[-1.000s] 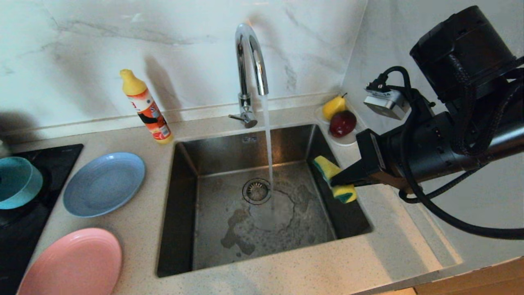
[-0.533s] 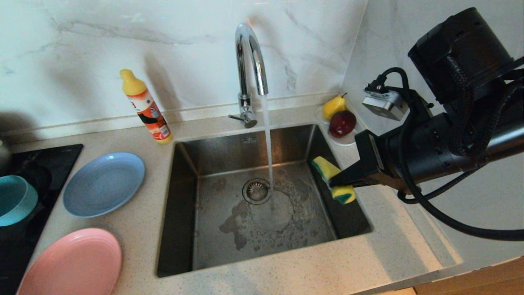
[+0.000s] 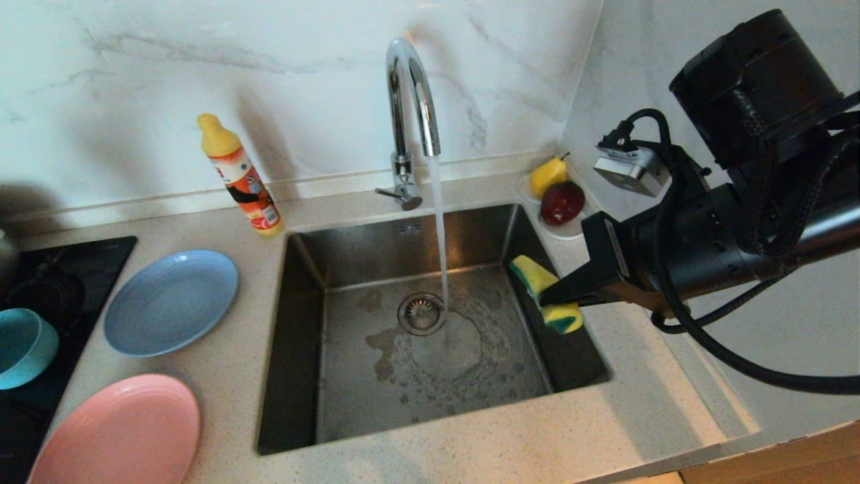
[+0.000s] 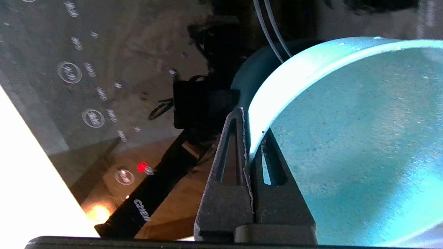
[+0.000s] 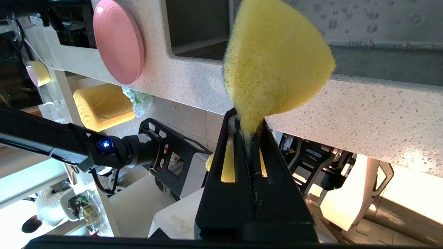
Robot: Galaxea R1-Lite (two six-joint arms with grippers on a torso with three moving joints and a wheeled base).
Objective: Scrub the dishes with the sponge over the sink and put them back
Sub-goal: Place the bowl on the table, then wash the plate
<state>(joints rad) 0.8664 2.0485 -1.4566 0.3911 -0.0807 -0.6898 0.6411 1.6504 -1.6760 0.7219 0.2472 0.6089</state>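
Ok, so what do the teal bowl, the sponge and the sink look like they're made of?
Teal bowl: probably matte plastic or melamine; its thin rim and finely speckled, dull inside suggest that. Sponge: soft yellow foam, fuzzy and porous, squashed where the right gripper pinches it, with a green scouring layer. Sink: brushed stainless steel, grey with a dull sheen.

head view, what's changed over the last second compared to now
The teal bowl, pinched at its rim by the left gripper, has moved down the left edge of the head view, over the black cooktop toward the near side. The right gripper stays shut on the sponge at the sink's right edge. Blue plate, pink plate and running tap are unchanged.
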